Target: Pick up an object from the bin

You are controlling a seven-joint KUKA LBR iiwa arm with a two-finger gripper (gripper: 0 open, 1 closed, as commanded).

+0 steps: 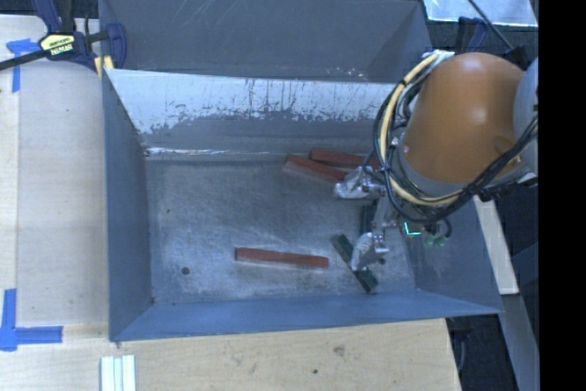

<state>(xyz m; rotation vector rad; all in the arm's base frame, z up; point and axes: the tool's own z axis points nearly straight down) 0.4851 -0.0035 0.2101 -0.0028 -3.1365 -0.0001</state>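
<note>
Gripper [364, 217] beside a small, dark, seemingly greenish strip [346, 247].

Gripper [364, 217] over dark green piece [348, 252]

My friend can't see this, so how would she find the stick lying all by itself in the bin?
Start at the grey metal bin and look at its floor near the front wall. A long reddish-brown stick lies flat there, by itself. The two other brown sticks lie close together, up against the back wall.
</note>
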